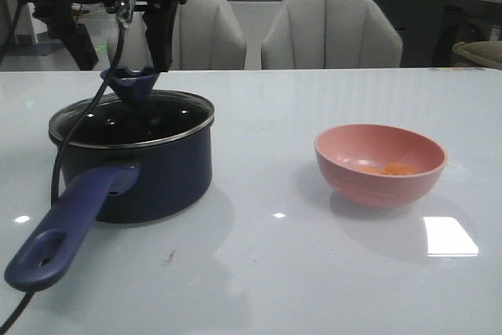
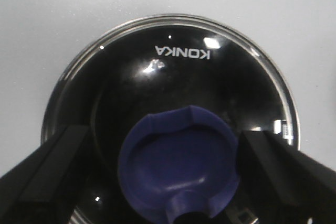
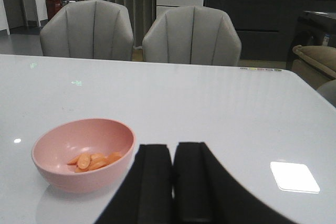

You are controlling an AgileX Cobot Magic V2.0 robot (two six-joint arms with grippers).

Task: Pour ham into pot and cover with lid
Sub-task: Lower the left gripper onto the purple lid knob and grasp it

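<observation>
Two grippers are mine, and each has its own job right now. My left gripper hangs at the upper left of the front view, right over the dark navy round pot with the long purple-blue handle. The round clear glass lid with the thin metal rim sits on the pot, and its blue flared knob is between my two fingers. The fingers are spread apart, one on each side of the knob, and I see a gap on both sides, so I am not holding it.

My right gripper is low in its own view, fingers close together with a small gap between them. It is out of the front view.

The small orange-yellow ham pieces lie in the round pink bowl, which stands on the white shiny worktop at the right of the front view, well apart from the pot.

I think the lid must come off first, because the ham cannot go in while the pot is covered. To do it well, I should keep the knob in the middle, close gently on its thin waist, then lift straight up so the lid does not tip or scrape.
</observation>
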